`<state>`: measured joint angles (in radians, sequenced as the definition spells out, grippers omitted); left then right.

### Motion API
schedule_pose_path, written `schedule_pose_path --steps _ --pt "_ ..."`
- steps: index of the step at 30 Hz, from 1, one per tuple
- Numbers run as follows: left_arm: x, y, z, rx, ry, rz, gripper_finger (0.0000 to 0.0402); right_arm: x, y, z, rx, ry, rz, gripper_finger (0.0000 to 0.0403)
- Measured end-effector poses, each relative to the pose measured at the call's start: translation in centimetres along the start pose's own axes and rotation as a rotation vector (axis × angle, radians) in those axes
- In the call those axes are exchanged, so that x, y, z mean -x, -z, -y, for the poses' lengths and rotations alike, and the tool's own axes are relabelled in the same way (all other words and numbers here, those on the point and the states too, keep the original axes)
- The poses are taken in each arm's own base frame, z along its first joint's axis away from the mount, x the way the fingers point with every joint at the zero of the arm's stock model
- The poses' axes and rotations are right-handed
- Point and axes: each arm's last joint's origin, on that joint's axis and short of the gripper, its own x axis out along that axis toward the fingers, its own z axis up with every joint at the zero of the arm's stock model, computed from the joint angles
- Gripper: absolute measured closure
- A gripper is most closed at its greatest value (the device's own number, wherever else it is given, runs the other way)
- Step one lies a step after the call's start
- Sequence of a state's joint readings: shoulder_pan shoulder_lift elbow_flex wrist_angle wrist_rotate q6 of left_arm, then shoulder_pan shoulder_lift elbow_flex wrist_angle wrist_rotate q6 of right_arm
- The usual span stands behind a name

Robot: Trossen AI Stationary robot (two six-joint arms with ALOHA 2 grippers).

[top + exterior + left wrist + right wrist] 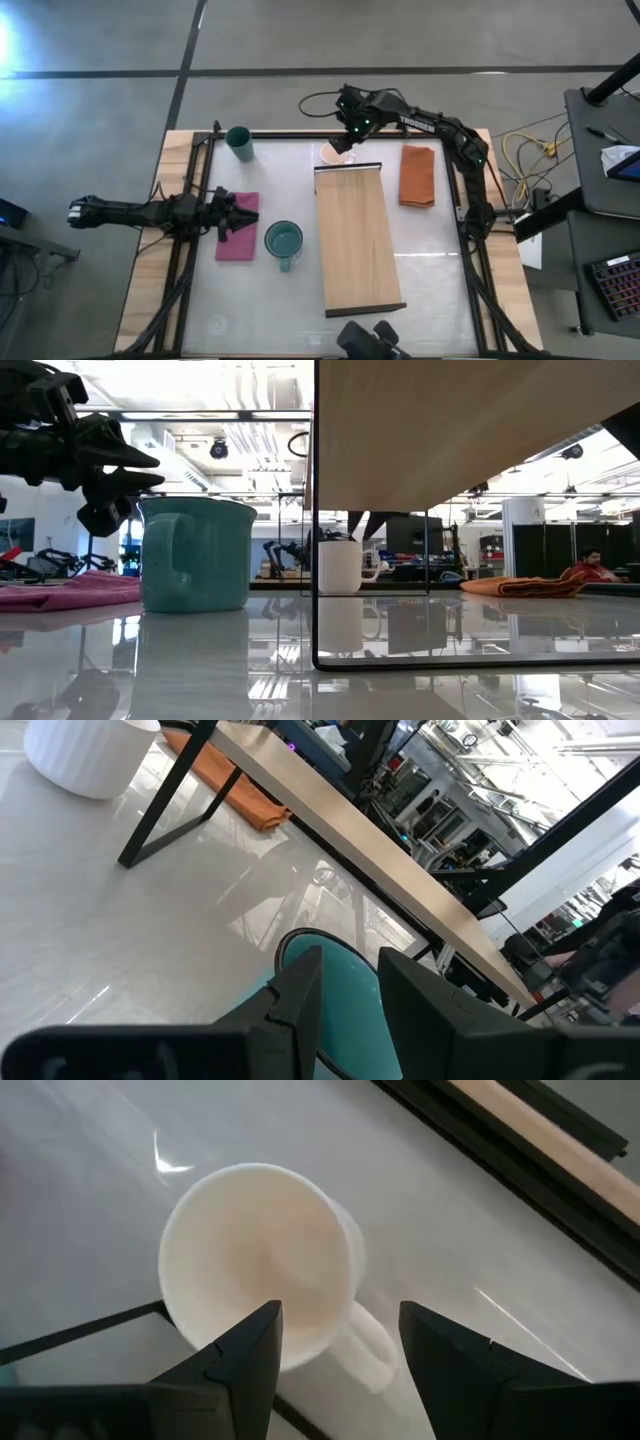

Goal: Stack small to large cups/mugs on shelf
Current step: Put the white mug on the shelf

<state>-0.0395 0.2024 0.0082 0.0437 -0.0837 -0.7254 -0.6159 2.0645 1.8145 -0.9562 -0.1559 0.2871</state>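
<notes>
The small white mug [333,156] stands upright on the table just beyond the far end of the light-wood shelf [358,238]. It also shows in the low view [340,567]. My right gripper [340,1348] is open right above the mug [255,1255], fingers pointing down over its rim and handle side, touching nothing that I can see. The teal mug [283,242] stands left of the shelf. The dark green tumbler [239,143] stands at the far left. My left gripper [240,216] is a little open over the magenta cloth [237,242], pointing at the teal mug [345,1010].
An orange cloth [417,176] lies right of the shelf's far end. The shelf stands on dark legs [315,560], with free table under it. Bare table lies near the front edge. A person [590,568] sits in the room behind.
</notes>
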Motion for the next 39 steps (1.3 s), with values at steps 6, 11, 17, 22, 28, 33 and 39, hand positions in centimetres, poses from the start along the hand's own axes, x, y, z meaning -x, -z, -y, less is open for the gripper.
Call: schedule_pose_path --steps 6,11,17,22,28,33,39 --pt "0.0 0.0 0.0 0.000 0.000 0.000 0.0315 -1.8 0.4 0.4 -0.028 -0.006 0.024 0.0207" --pt "0.0 0.0 0.0 0.000 0.000 0.000 0.0315 -2.9 1.0 1.0 -0.078 0.063 0.026 0.0208" --pt "0.0 0.0 0.0 0.000 0.000 0.000 0.0315 -3.9 1.6 1.4 -0.081 0.090 0.013 0.0237" --pt "0.0 0.0 0.0 0.000 0.000 0.000 0.0315 -4.1 1.3 1.3 -0.101 0.077 0.051 0.0294" --pt "0.0 0.0 0.0 0.000 0.000 0.000 0.0315 -3.8 0.8 1.2 -0.090 0.079 0.101 0.0385" --pt "0.0 0.0 0.0 0.000 0.000 0.000 0.0315 -2.5 0.1 0.7 -0.089 0.076 0.100 0.0392" --pt "0.0 0.0 0.0 0.000 0.000 0.000 0.0315 3.1 -0.2 -1.8 -0.034 0.122 0.042 0.0393"
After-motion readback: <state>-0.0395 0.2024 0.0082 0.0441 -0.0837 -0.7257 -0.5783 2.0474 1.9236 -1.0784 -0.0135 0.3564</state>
